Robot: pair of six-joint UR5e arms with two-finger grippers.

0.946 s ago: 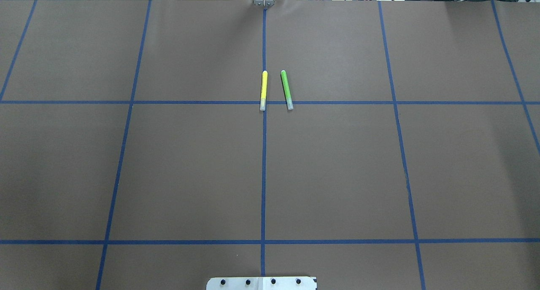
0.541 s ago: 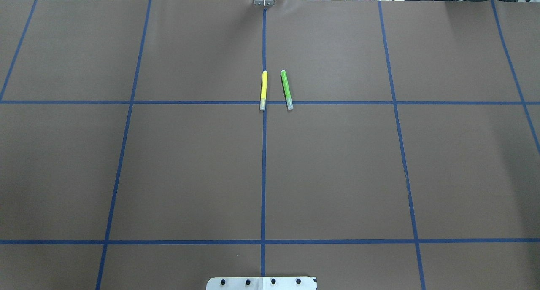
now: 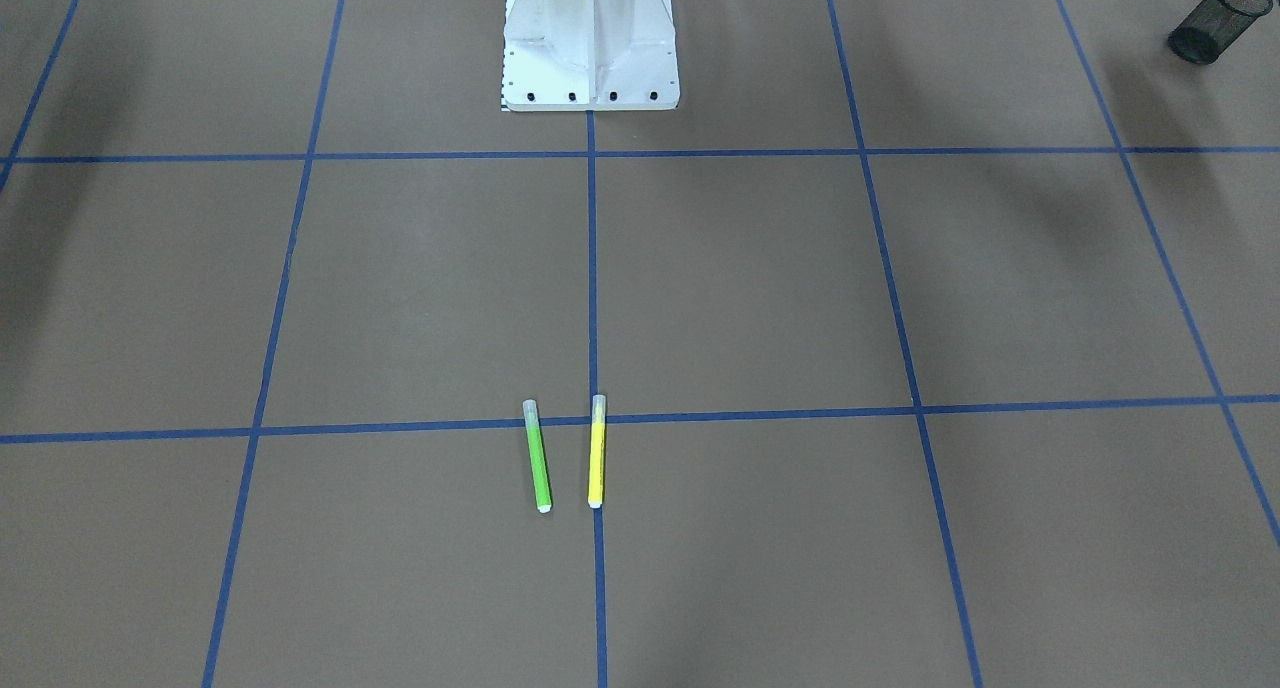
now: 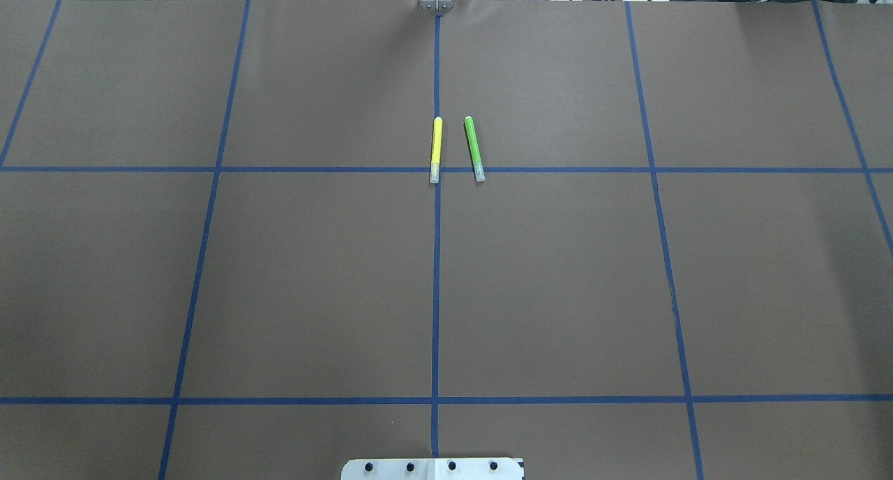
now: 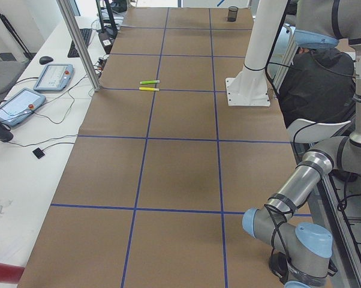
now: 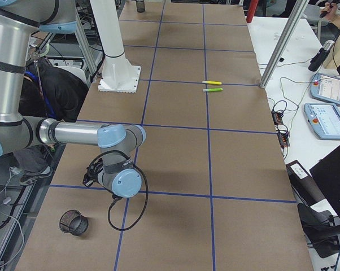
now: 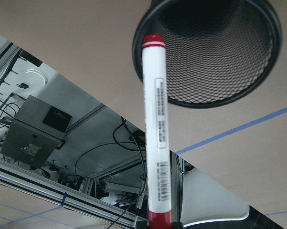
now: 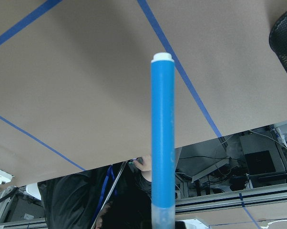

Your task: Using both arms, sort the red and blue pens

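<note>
Left wrist-mounted: red pen [image 7: 155,133] in left jaws, tip over mesh cup [image 7: 229,62] rim

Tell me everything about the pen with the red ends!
The red pen shows best in the left wrist view, and in part at the front view's top right corner. Its barrel is white, smooth like plastic, with a red piece at each end and a strip of small print and barcodes. It runs almost straight up the wrist picture, in mid-air, held from below the picture's edge. Its top end overlaps the rim of the black mesh cup; I cannot tell whether they touch.
</note>
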